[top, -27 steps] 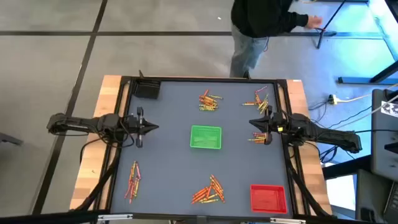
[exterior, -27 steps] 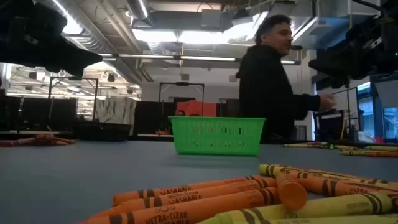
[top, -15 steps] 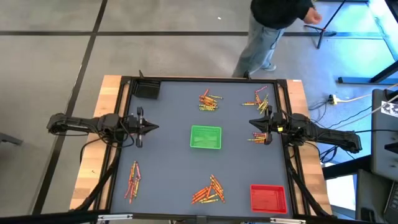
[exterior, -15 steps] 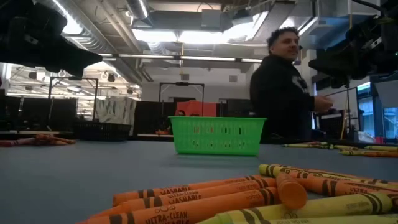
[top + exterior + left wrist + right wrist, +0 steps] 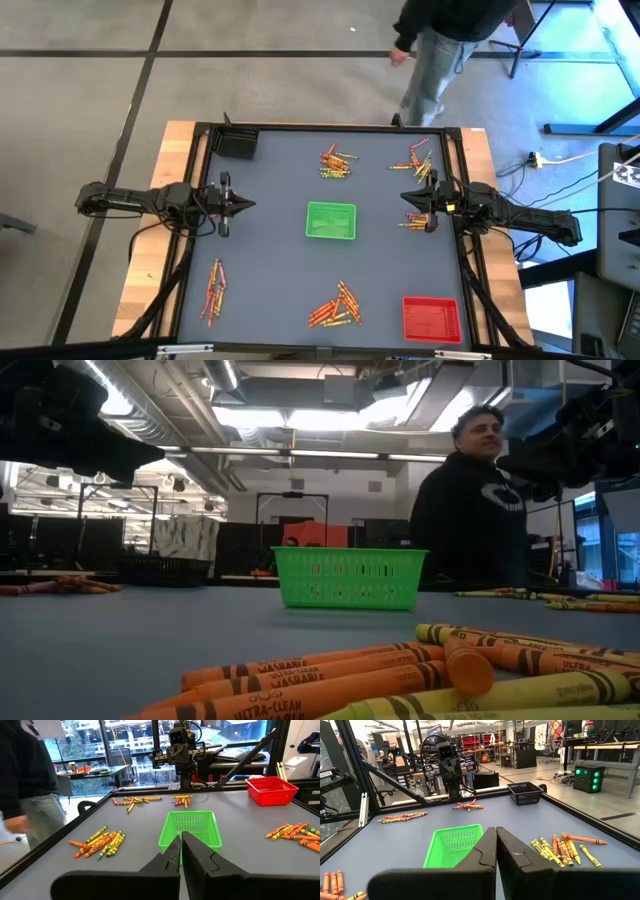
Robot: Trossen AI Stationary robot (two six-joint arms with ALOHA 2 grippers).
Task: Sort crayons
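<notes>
Crayons lie in several loose heaps on the grey table: far middle (image 5: 338, 163), far right (image 5: 420, 160), near left (image 5: 213, 291) and near middle (image 5: 335, 306). A few more lie beside my right gripper (image 5: 413, 222). My left gripper (image 5: 248, 205) hovers shut at the table's left, pointing level at the green tray (image 5: 330, 221). My right gripper (image 5: 405, 197) hovers shut at the right, facing the tray from the other side. Neither holds anything. The wrist views show shut fingers (image 5: 181, 851) (image 5: 496, 842) and the green tray (image 5: 191, 827) (image 5: 451, 845) ahead.
A red tray (image 5: 431, 318) stands at the near right corner and a black tray (image 5: 237, 144) at the far left corner. A person (image 5: 450, 40) stands beyond the table's far edge, also in the low view (image 5: 470, 510). Bare table lies around the green tray.
Both arms have kept still and shut. The person beyond the far edge has walked toward the right.
</notes>
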